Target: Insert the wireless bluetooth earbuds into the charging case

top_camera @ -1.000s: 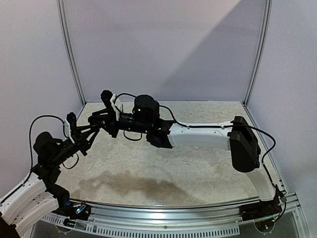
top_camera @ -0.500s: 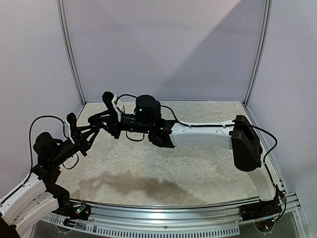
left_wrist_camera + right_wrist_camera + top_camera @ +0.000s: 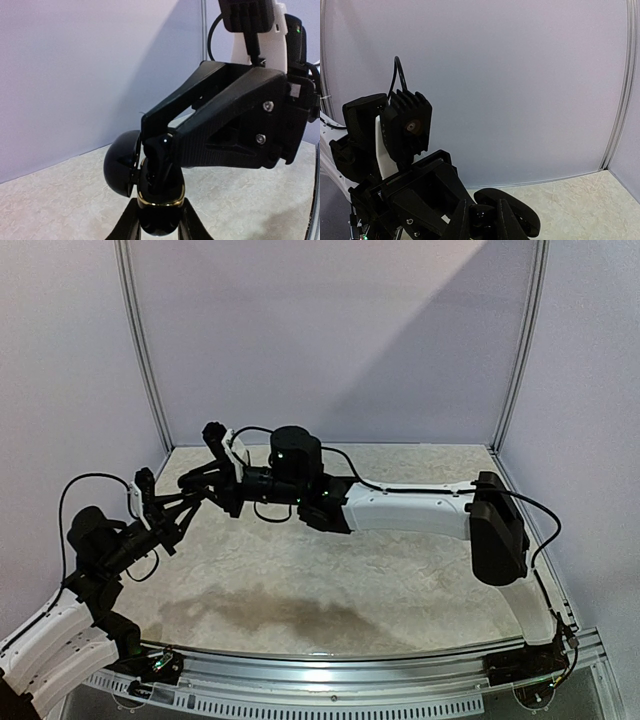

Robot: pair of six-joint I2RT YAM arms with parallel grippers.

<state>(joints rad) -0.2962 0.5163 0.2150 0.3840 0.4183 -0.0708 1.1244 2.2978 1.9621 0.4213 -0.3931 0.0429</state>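
Note:
In the left wrist view my left gripper is shut on a glossy black charging case with a gold rim. Its lid hangs open to the left. My right gripper reaches in from the upper right, shut on a black earbud that sits in the case's mouth. The right wrist view shows the same earbud between the right gripper's fingers, with the lid behind it. From the top view the left gripper and right gripper meet above the table's far left. No other earbuds show.
The marbled table is enclosed by lavender walls. Metal posts stand at the back left and back right. The right arm's white forearm stretches across the table's middle.
The right arm has barely moved. Both grips are unchanged.

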